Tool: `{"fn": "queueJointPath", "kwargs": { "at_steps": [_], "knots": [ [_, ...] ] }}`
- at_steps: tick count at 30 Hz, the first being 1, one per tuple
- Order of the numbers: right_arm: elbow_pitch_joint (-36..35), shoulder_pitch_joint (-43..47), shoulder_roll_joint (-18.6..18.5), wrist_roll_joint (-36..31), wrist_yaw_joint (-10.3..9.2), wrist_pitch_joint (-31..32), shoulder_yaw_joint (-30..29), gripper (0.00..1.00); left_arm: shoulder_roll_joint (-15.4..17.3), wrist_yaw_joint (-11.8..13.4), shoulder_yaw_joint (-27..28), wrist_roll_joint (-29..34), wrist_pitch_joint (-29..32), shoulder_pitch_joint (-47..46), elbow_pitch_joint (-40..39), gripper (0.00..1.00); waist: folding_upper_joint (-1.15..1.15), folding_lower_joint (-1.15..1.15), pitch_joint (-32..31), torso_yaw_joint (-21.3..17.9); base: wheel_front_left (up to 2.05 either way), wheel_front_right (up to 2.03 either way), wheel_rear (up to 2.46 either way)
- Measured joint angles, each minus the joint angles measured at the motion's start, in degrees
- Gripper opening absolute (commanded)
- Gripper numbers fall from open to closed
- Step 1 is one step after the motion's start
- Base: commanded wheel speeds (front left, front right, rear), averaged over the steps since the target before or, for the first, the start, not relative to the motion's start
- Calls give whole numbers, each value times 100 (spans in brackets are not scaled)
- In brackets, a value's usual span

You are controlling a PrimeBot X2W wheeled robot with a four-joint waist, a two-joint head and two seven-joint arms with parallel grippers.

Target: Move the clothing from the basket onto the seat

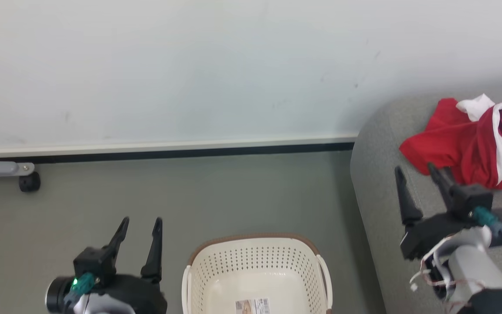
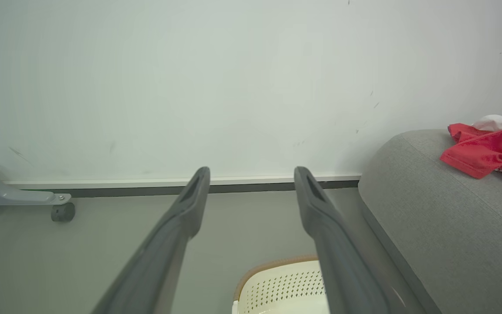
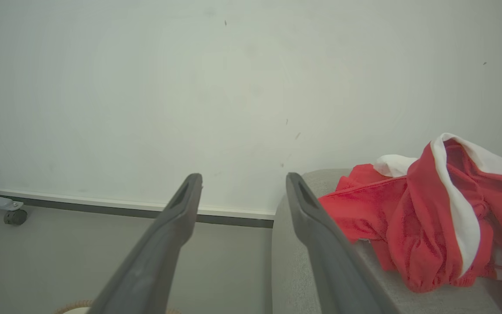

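Grey floor [image 1: 190, 196] meets a pale wall [image 1: 190, 65] beside the grey seat [image 1: 377, 196].

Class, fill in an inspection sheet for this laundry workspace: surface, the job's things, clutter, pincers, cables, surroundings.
Surface: grey floor; grey couch on the right.
Job's things: red clothing with white trim lies crumpled on the couch; cream basket stands on the floor, and the part of its bottom in view bears just a label.
Clutter: nothing seen.
Pincers: left pincer open, holding nothing, left of the basket; right pincer open, holding nothing, over the couch beside the clothing.
Cables: pale loose wires looped at the right forearm.
Surroundings: pale wall with a dark skirting strip; grey wheeled leg at far left.
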Motion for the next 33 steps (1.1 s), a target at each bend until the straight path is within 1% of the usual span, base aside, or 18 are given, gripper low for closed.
{"fn": "queueJointPath", "kwargs": {
  "at_steps": [4, 9, 13, 23, 27, 30, 33],
  "knots": [
    [-390, 542, 109, -31, -223, 0, 55, 100, 31, -1, 235, 2, 0, 422, -175, 100, 0, 0, -196, 81, 0, 0, 0],
    [-942, 1123, 247, -38, -446, 1, 43, 100, 36, 3, 500, 48, 0, 898, -399, 100, 0, 1, -332, 170, 0, 0, 0],
    [-1415, 1522, 280, -46, -591, 1, 5, 100, 15, 3, 808, 144, 0, 1154, -527, 100, 0, 1, -376, 199, 0, 0, 0],
    [-2431, 2490, 298, -60, -776, 0, -172, 100, -154, 3, 1193, 474, 0, 1566, -881, 100, 0, 1, -401, 204, 0, 0, 0],
    [-2730, 2802, 294, -65, -842, 0, -281, 100, -237, 3, 1234, 539, 0, 1587, -981, 100, 1, 1, -402, 198, 0, 0, 0],
    [-2932, 3007, 294, -65, -849, 0, -372, 100, -277, 3, 1248, 699, 0, 1690, -1060, 100, 1, 1, -405, 189, 0, 0, 0],
    [-3030, 3069, 296, -67, -892, 0, -397, 100, -286, 3, 1274, 732, 0, 1697, -1100, 100, 1, 1, -404, 176, 0, 0, 0]
  ]
}}
